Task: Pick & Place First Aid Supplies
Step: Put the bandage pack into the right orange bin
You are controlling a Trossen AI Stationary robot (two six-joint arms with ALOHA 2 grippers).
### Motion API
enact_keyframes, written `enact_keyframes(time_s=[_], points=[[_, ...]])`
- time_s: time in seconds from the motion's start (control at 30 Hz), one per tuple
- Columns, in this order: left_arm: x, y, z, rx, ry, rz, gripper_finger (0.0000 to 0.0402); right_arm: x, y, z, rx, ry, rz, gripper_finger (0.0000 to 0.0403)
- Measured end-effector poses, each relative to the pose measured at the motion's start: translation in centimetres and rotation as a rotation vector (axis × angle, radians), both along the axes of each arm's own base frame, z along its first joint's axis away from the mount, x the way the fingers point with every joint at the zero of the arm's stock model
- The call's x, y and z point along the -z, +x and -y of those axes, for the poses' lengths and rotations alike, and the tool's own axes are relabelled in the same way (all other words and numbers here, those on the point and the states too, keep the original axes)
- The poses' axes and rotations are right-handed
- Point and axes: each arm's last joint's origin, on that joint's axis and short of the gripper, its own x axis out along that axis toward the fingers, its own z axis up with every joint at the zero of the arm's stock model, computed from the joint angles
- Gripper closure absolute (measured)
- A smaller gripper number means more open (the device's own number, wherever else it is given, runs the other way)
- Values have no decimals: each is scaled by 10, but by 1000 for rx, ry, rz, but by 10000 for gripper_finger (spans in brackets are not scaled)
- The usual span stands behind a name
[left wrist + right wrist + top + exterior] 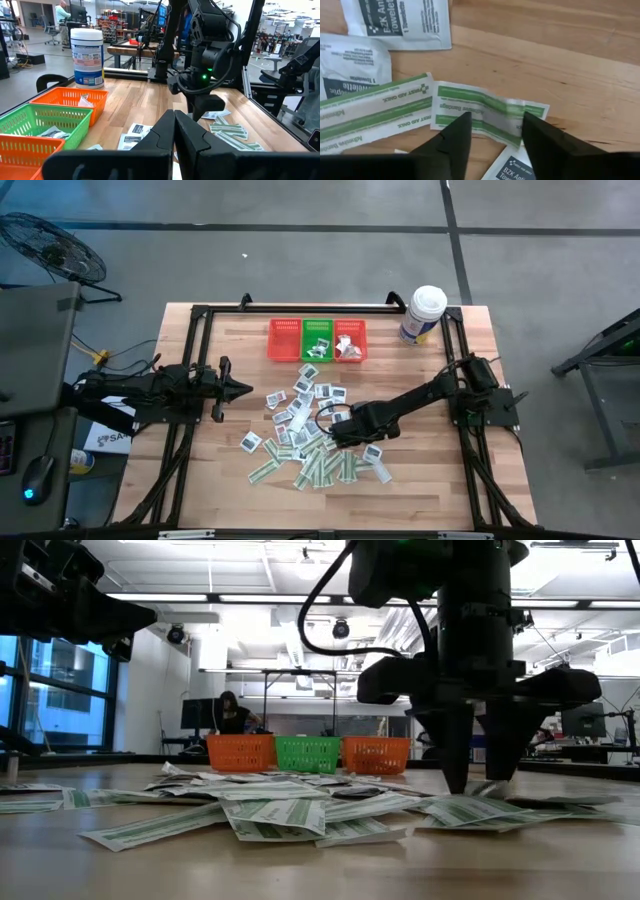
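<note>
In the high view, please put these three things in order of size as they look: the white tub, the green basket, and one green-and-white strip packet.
Largest to smallest, as they look from above:
1. green basket
2. white tub, close to the basket in size; it stands upright, so mostly its lid shows, and this ranking is unsure
3. green-and-white strip packet, clearly the smallest

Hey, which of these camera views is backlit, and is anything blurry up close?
Low view: bright ceiling lights behind leave the right gripper a dark silhouette. Left wrist view: the left gripper up close is soft and dark. Right wrist view: the fingers blur, while the green-and-white strip between them shows soft glare.
</note>
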Motion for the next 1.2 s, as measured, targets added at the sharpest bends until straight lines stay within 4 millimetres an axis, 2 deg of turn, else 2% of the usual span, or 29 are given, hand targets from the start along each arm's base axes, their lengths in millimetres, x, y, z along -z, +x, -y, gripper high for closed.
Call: enact_keyframes(time_s=[0.3,0.53,0.83,1.0,1.2], points=[[0,0,0,0,0,0,400,-1,-1,0,-64,5,-3,326],[0,0,0,0,0,0,400,-19,-11,6,-98,-66,-7,394],[0,0,0,0,0,0,400,-43,-14,19,-149,-133,49,399],[0,0,0,0,0,0,400,-73,-18,46,-189,-240,113,400],[0,0,0,0,0,0,400,-112,-24,101,-315,-408,194,400]])
